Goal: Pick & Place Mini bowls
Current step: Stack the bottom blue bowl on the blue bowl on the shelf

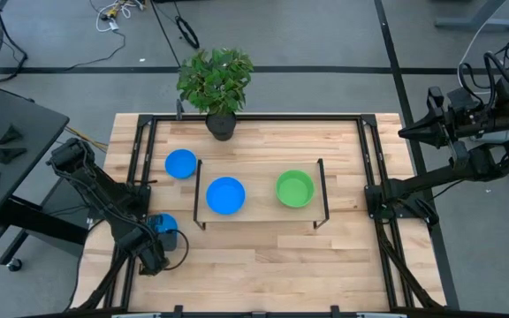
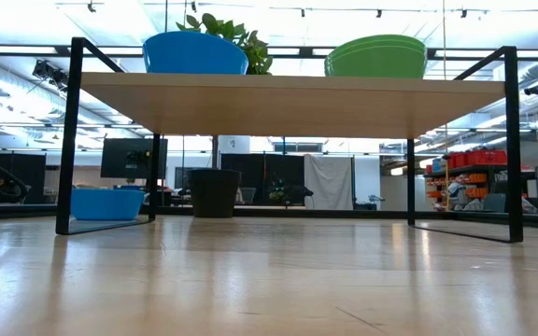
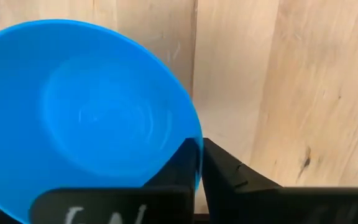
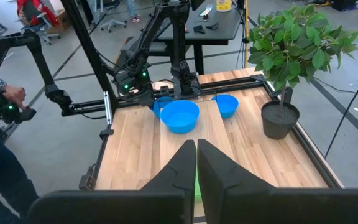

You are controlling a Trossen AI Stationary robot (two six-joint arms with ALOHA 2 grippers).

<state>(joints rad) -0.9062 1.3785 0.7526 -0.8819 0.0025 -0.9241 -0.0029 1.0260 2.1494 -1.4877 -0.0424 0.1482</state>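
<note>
My left gripper point(image 1: 166, 237) points down at the table's near left and is shut on a blue mini bowl point(image 1: 160, 223). A second blue mini bowl point(image 1: 181, 163) rests on its base on the wood farther back. On top of a low black-framed shelf point(image 1: 259, 212) stand a third blue mini bowl point(image 1: 225, 194) and a stack of green mini bowls point(image 1: 295, 188), which also show in the low view as blue mini bowl point(image 2: 194, 51) and stack of green mini bowls point(image 2: 376, 56). My right gripper point(image 4: 196, 149) is shut on nothing and waits raised beyond the table's right edge. My left gripper pinches the blue bowl's rim point(image 3: 194, 146) between its two fingers, one finger inside the bowl point(image 3: 179, 165) and one outside. The fingers come from above, pointing down. The bowl sits level, open side up; the high view shows it low over the wood at the table's near left.
A leafy plant in a dark pot point(image 1: 221, 124) stands at the middle of the far edge. Black rails point(image 1: 140, 159) run along the table's left and right sides. Bare wood point(image 1: 272, 265) lies in front of the shelf. A person's hands point(image 4: 5, 99) show beyond the table.
</note>
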